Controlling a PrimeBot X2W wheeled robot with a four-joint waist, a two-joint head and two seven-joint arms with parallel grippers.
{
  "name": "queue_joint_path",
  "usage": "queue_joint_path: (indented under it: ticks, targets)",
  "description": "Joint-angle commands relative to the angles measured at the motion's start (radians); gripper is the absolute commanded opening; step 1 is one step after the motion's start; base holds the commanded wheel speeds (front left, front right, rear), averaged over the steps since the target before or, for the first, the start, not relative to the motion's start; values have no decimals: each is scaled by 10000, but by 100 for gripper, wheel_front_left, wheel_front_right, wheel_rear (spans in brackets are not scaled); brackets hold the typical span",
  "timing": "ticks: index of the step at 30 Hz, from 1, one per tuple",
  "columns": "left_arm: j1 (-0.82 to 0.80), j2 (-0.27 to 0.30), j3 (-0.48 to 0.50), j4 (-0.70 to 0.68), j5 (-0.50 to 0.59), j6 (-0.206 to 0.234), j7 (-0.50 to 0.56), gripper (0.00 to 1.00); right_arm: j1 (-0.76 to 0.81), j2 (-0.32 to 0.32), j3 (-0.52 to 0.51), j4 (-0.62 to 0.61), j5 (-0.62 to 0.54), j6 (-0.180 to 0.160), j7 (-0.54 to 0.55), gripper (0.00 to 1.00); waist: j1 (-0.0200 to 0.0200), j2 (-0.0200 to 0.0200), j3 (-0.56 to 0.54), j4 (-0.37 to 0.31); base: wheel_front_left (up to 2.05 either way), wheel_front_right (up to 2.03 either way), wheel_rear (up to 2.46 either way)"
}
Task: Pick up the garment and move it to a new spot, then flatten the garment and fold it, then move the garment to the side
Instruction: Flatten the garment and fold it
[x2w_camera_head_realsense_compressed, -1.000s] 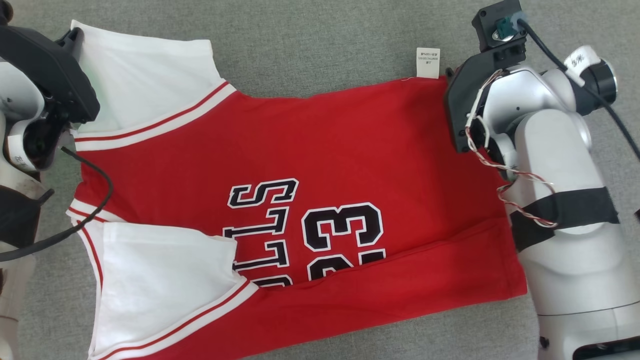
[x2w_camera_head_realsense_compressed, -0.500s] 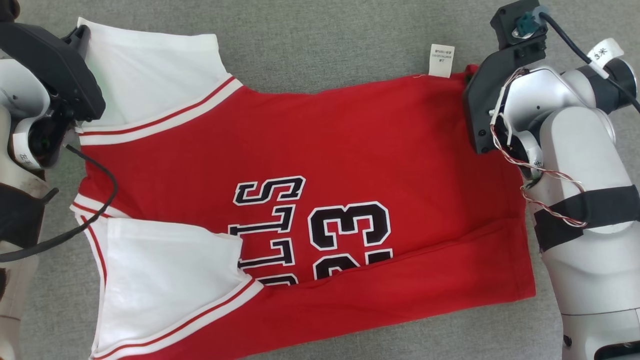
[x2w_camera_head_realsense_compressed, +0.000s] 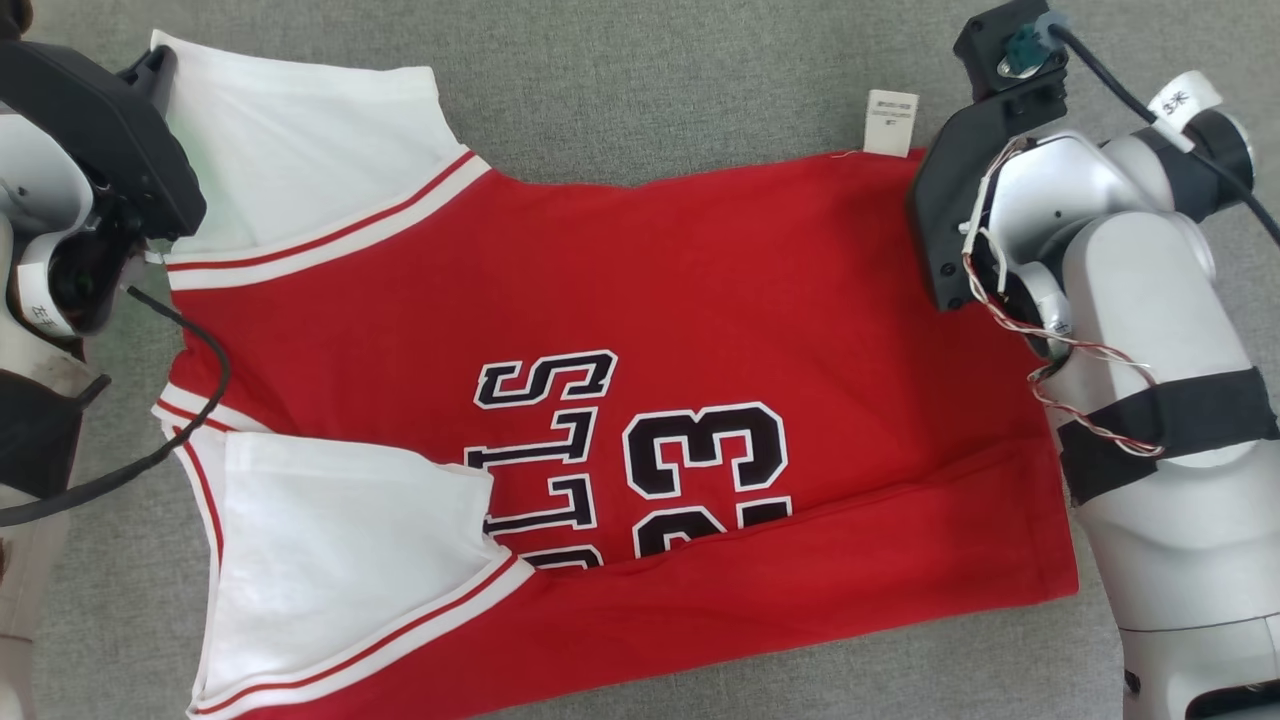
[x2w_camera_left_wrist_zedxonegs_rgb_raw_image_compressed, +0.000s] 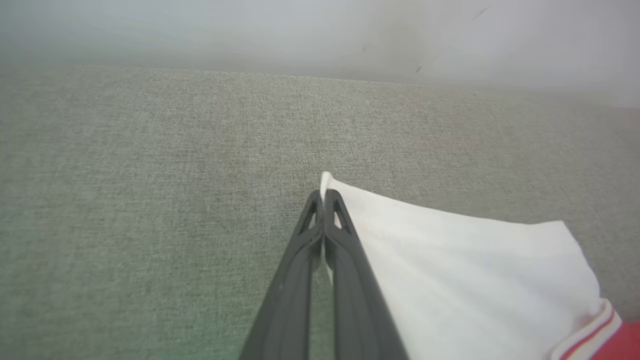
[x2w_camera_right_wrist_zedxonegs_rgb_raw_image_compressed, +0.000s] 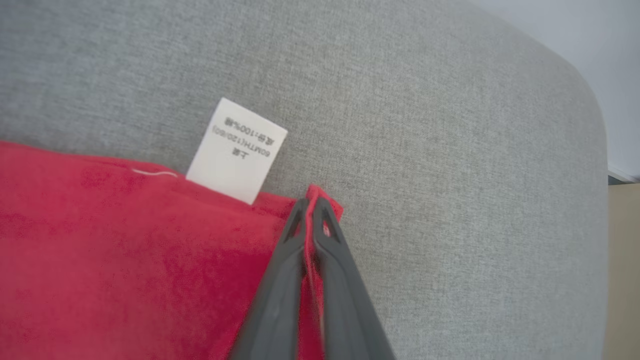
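Jersey (x2w_camera_head_realsense_compressed: 640, 330) lies spread on the grey cushion (x2w_camera_head_realsense_compressed: 650, 90) betw. my two arms, flat enough, so pick-up, move and flattening look done. Fold looks begun: the long edge nearest my body is turned up over the lower part of the print, and the near sleeve (x2w_camera_head_realsense_compressed: 330, 560) lies folded in on the red. L gripper (x2w_camera_left_wrist_zedxonegs_rgb_raw_image_compressed: 323, 197) is closed tight on the outer corner of the far sleeve (x2w_camera_left_wrist_zedxonegs_rgb_raw_image_compressed: 450, 280), white cloth pinched betw. the tips. R gripper (x2w_camera_right_wrist_zedxonegs_rgb_raw_image_compressed: 310, 202) is closed too, w/ the red hem corner nipped betw. its tips and the label (x2w_camera_right_wrist_zedxonegs_rgb_raw_image_compressed: 236, 150) just beside it on its left. Left to do, I'd say: bring this far edge toward me over the body, any further fold, then shift the bundle aside. Room: ahead of the L tips is bare cushion up to a pale wall (x2w_camera_left_wrist_zedxonegs_rgb_raw_image_compressed: 320, 30), nothing in the way. To the right of the R tips the cushion's rounded edge is near, so little margin that way; pulling back toward me looks the open route, w/ only cloth under it.
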Motion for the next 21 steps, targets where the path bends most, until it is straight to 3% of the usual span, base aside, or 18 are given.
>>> queue_joint_path:
  ticks: [1, 8, 15, 21]
  targets:
    - [134, 70, 12, -54, -42, 80, -94, 0, 65, -57, -50, -108, 63, -27, -122, 0, 0, 0, -32, -6, 0, 0, 0]
    - [184, 135, 289, -283, -207, 97, -617, 0, 584, 295, -1456, -414, -256, -27, -1477, 0, 0, 0, -298, 75, 0, 0, 0]
    - [484, 288, 396, -285, -294, 275, -730, 0, 1068, 1001, -3895, 139, -463, -27, -2272, 0, 0, 0, -502, 278, 0, 0, 0]
    - [778, 217, 686, -558, -604, 175, -1193, 0, 991, 1143, -4050, 449, 18, -27, -2966, 0, 0, 0, -796, 386, 0, 0, 0]
